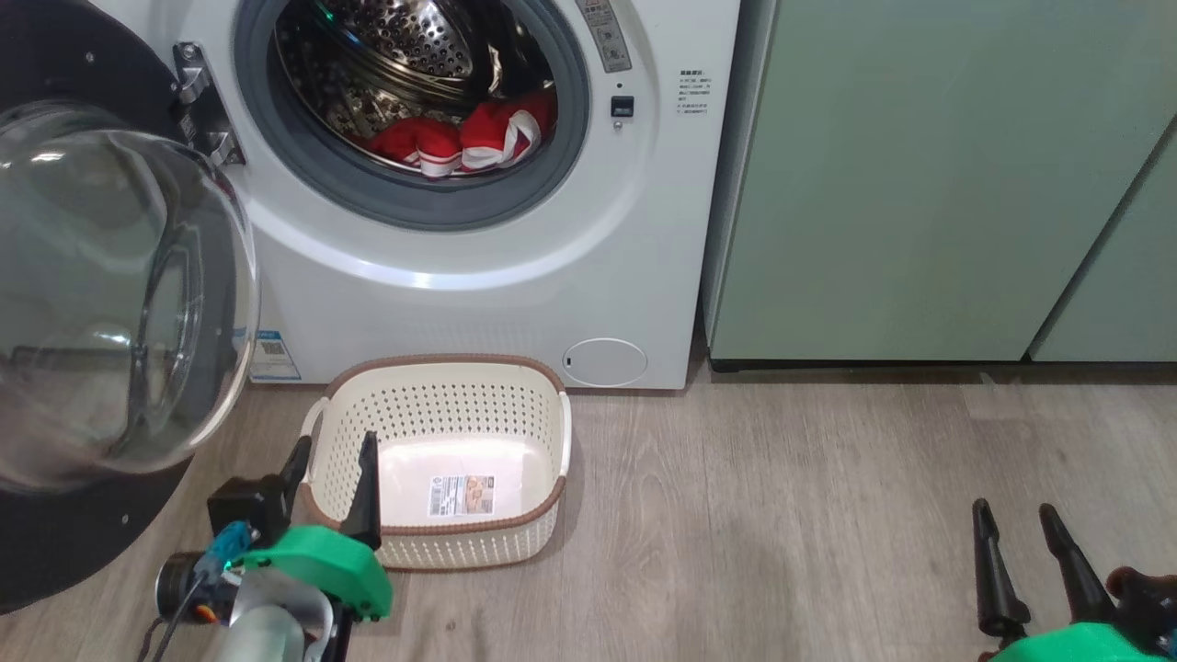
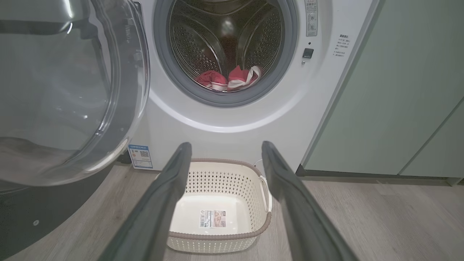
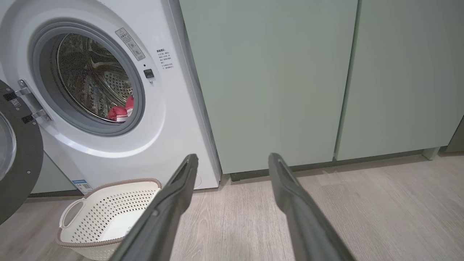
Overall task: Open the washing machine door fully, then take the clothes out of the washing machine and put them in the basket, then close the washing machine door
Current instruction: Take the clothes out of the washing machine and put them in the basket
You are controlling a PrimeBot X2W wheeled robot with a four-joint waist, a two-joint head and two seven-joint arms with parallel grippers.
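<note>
The white washing machine (image 1: 515,276) stands with its door (image 1: 101,303) swung wide to the left, glass bowl facing me. Red clothes with white trim (image 1: 464,138) lie at the front lip of the steel drum, also seen as clothes (image 2: 226,79) and clothes (image 3: 121,110). The cream basket (image 1: 441,372) sits on the floor below the opening, holding nothing but its label. My left gripper (image 1: 336,448) hovers open over the basket's near left corner. Low at the right, my right gripper (image 1: 1016,510) is open with nothing between its fingers.
Pale green cabinets (image 1: 919,184) stand right of the washer. Grey wood floor (image 1: 782,515) stretches between the basket and my right gripper. The open door's black rim (image 1: 64,542) reaches down near my left arm.
</note>
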